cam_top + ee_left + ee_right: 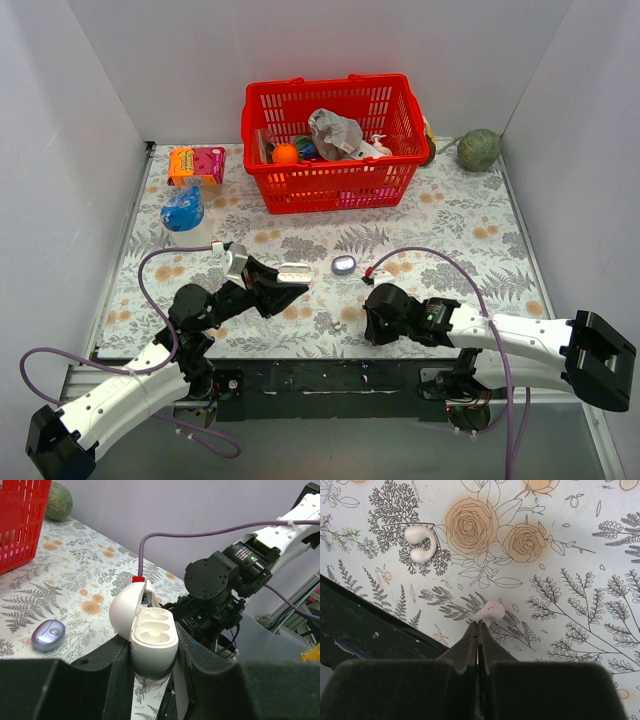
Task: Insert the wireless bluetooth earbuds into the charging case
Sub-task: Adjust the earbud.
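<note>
My left gripper [153,647] is shut on a white charging case [152,630], held tilted above the table with its lid open. The moulded pockets in it are empty. In the top view the case [295,272] sits at the left gripper's [290,288] tips. My right gripper [480,623] is shut and empty, with a small white earbud [490,611] at its very tips, low over the floral cloth. A second white, C-shaped earbud [420,542] lies loose on the cloth up and to the left. The right gripper [368,325] is near the table's front edge.
A glossy purple oval case [343,264] lies shut on the cloth between the arms, also in the left wrist view [48,634]. A red basket [335,140] of odds stands at the back. A blue-capped bottle [184,215], an orange box [196,164] and a green melon [479,150] stand around it.
</note>
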`<action>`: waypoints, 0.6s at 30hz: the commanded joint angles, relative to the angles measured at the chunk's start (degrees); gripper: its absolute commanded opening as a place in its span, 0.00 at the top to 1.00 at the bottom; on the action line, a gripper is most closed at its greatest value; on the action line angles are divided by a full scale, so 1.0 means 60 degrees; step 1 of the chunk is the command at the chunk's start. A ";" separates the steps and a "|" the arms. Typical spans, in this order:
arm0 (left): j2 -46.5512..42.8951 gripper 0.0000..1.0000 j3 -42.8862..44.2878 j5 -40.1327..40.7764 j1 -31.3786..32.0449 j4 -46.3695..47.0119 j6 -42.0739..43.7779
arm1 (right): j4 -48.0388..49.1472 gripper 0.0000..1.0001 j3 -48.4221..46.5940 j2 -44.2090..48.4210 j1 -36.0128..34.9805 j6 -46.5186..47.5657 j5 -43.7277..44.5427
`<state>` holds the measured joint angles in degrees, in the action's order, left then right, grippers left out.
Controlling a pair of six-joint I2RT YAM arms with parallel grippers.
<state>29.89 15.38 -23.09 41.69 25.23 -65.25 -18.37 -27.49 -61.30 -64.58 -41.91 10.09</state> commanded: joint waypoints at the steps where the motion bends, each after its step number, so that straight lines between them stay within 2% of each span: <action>1: -0.0118 1.00 -0.0014 -0.0033 -0.0020 0.0013 0.0036 | -0.0791 0.99 0.0230 0.0298 -0.0062 -0.0031 0.0062; 10: -0.0060 1.00 -0.0043 -0.0019 -0.0005 0.0086 0.0021 | -0.1011 0.98 0.0377 0.1119 -0.0062 -0.0251 0.0077; 12: -0.0016 1.00 -0.0043 -0.0033 -0.0020 0.0116 0.0007 | -0.0938 0.83 0.0420 0.1134 -0.0062 -0.0310 0.0033; 15: -0.0001 1.00 -0.0043 -0.0077 -0.0020 0.0101 -0.0008 | -0.0908 0.67 0.0406 0.1105 -0.0048 -0.0368 0.0091; 18: -0.0060 1.00 -0.0043 -0.0077 -0.0020 0.0072 -0.0008 | -0.0908 0.62 0.0304 0.1207 -0.0077 -0.0354 0.0252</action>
<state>29.91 15.35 -23.14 41.69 25.26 -65.43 -23.90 -25.28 -55.16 -64.64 -43.40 10.07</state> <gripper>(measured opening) 0.280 0.347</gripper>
